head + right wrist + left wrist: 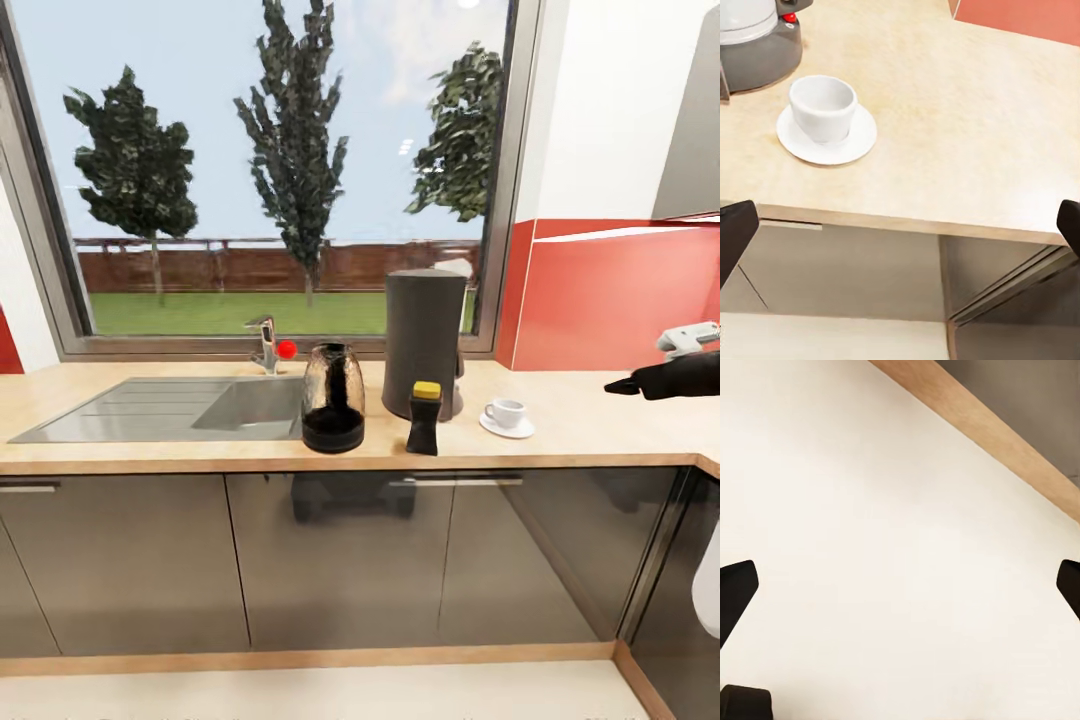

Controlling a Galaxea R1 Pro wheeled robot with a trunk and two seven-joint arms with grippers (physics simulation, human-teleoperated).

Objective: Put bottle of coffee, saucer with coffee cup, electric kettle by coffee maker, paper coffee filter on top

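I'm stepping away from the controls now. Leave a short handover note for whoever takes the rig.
Left gripper: jaws open, empty, over pale floor.
Right gripper: jaws open, empty, hovering off the countertop edge near the cup.
On the countertop: coffee maker, electric kettle on one side of it, bottle of coffee just in front, coffee cup sitting on its saucer on the other side.
Done: kettle, bottle, cup and saucer placed.
Left: paper coffee filter on top of the coffee maker; I cannot tell from here whether one is there.

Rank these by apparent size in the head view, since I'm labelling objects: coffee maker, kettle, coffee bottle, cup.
1. Coffee maker
2. Kettle
3. Coffee bottle
4. Cup
All stand at similar depth on the counter, so the order seems reliable.
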